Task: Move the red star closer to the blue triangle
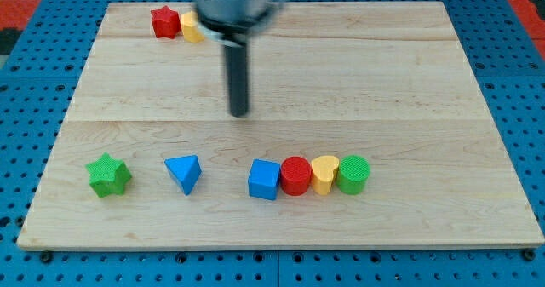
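Observation:
The red star (164,21) lies near the board's top left corner, touching a yellow block (192,28) on its right that the arm partly hides. The blue triangle (184,174) lies near the view's bottom, left of centre. My tip (240,112) is moving just above the board around the middle, well below and to the right of the red star and above and to the right of the blue triangle, touching no block.
A green star (108,175) lies at the bottom left. A row of touching blocks lies at the bottom centre: blue cube (265,180), red cylinder (296,175), yellow heart (324,174), green cylinder (353,174). The wooden board (383,83) sits on blue pegboard.

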